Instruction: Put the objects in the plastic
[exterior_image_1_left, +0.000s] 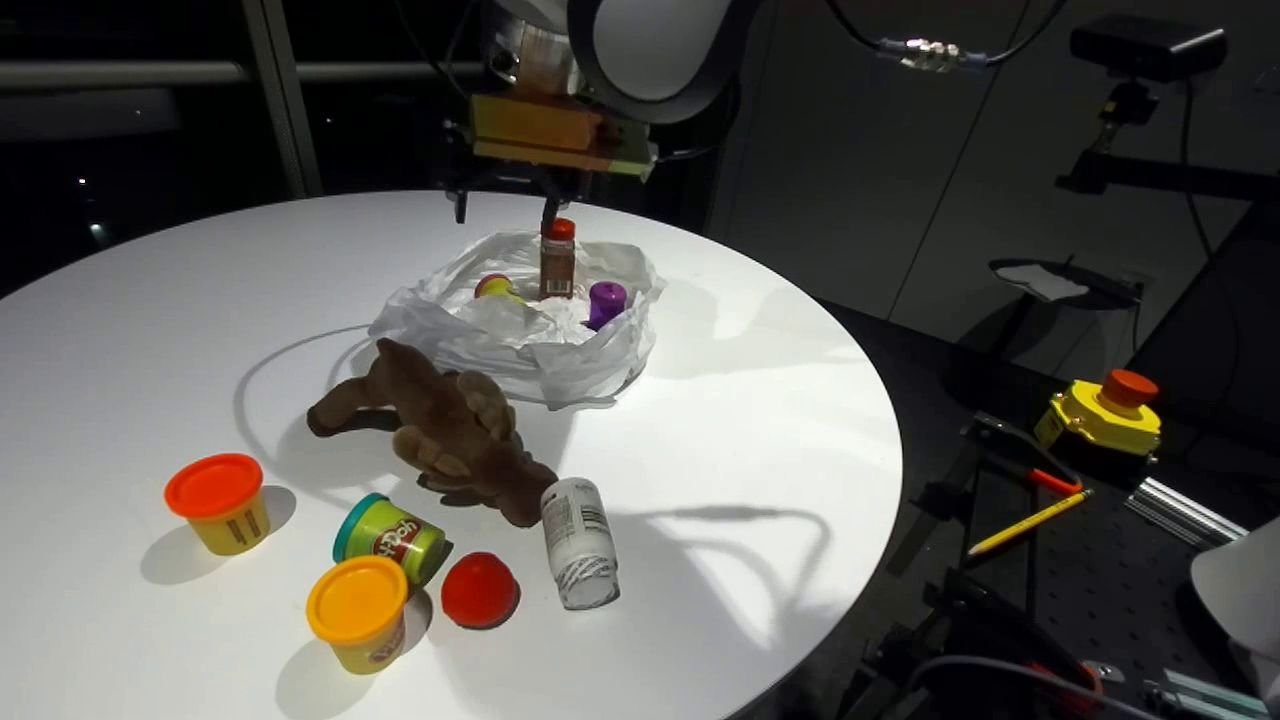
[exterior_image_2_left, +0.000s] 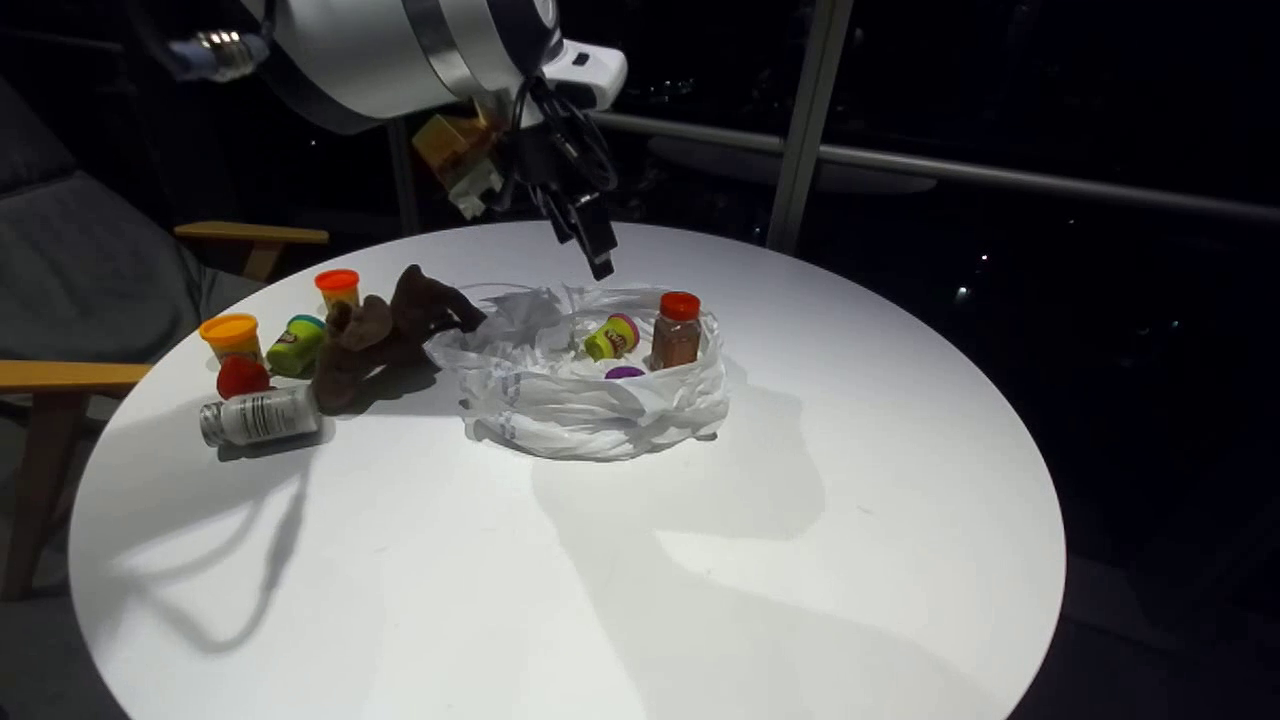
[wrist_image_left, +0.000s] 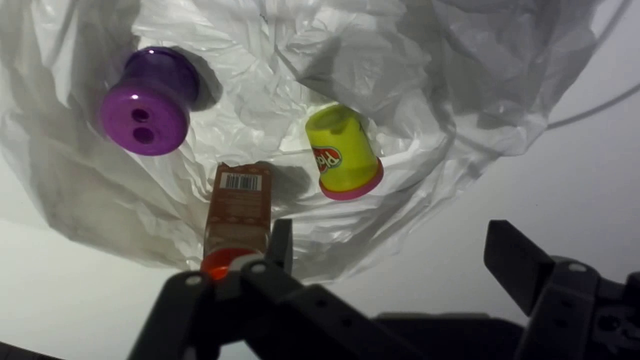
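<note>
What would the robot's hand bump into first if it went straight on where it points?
Probably the yellow tub in the white plastic bag; depth is unclear, so the hand may brush the bag itself first.

In crumpled white bag (exterior_image_2_left: 600, 418): upright red-capped bottle (exterior_image_2_left: 677, 338), tipped tub (wrist_image_left: 347, 157), purple sharpener (wrist_image_left: 147, 117).

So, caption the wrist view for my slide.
Open gripper near a white plastic bag holding a purple container, yellow Play-Doh tub and red-capped bottle.
</note>
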